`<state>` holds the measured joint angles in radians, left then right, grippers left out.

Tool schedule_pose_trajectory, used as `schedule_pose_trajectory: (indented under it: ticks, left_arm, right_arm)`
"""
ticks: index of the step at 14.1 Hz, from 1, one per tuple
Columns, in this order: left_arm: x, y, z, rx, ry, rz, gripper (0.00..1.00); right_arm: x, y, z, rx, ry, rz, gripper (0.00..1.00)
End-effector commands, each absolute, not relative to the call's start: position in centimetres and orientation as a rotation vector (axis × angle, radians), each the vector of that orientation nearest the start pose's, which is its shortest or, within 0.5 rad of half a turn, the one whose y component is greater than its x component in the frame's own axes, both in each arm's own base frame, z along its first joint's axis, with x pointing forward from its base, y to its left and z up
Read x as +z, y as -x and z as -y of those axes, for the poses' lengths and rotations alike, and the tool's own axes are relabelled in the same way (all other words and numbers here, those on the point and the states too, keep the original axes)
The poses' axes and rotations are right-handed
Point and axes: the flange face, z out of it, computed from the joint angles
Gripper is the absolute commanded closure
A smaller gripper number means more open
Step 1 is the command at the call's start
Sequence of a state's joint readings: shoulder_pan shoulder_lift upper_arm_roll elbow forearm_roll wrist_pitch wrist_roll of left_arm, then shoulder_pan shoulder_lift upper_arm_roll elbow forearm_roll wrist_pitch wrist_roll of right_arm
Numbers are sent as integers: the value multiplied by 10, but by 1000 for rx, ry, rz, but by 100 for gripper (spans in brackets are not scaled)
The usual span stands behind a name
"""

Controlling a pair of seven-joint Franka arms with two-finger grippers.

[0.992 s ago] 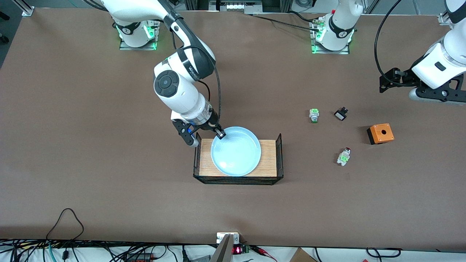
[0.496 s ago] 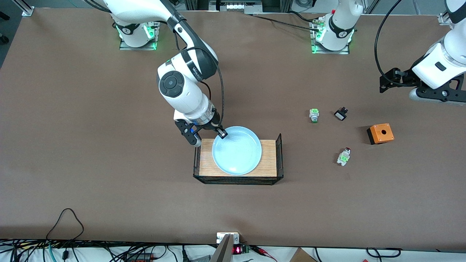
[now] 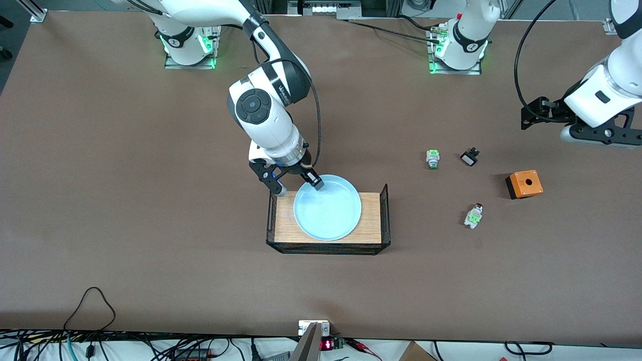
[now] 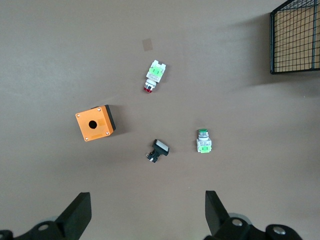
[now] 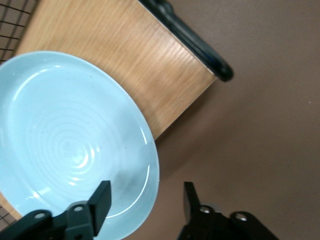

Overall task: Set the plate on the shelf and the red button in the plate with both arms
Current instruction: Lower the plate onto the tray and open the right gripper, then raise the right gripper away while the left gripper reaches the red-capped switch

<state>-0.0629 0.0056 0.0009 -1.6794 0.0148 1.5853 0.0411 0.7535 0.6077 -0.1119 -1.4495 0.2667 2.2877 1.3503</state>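
Front view shows you the plate (image 3: 327, 207) lying on the wooden tray (image 3: 370, 220), its rim between the right gripper's (image 3: 298, 184) parted fingers. It overhangs the tray edge, so lifting off carelessly could tip it, though contact looks uncertain. The left gripper (image 4: 145, 212), fingers spread, waits above the red button (image 4: 153, 75) on the counter (image 3: 150, 200).

Brown table (image 3: 125, 200); black cables (image 3: 90, 346) along its near edge.
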Motion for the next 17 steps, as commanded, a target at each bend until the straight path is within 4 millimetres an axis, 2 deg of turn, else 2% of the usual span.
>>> schedule_pose_trajectory:
  ticks: [1,3,5,7,8,10,13,17]
  left_arm:
    - [533,-571,32,287,3115,-156,0]
    - [499,-586,24,357,3108,-138,0]
    - [464,-611,23,376,3084,-147,0]
    - [426,-627,31,365,3062,-235,0]
    - [399,-636,30,362,3071,-322,0]
    - [355,-651,32,315,3069,-473,0]
    - [294,-662,37,240,3055,-600,0]
    - [242,-663,33,58,3000,-825,0]
  right_arm:
    - [397,-576,-449,6,2626,-1169,0]
    - [433,-579,-439,29,2645,-1168,0]
    - [468,-579,-431,44,2659,-1165,0]
    - [494,-575,-423,45,2656,-1159,0]
    - [506,-573,-419,38,2644,-1156,0]
    - [531,-576,-396,36,2653,-1121,0]
    - [559,-579,-345,68,2762,-959,0]
    - [581,-601,-248,54,2893,-720,0]
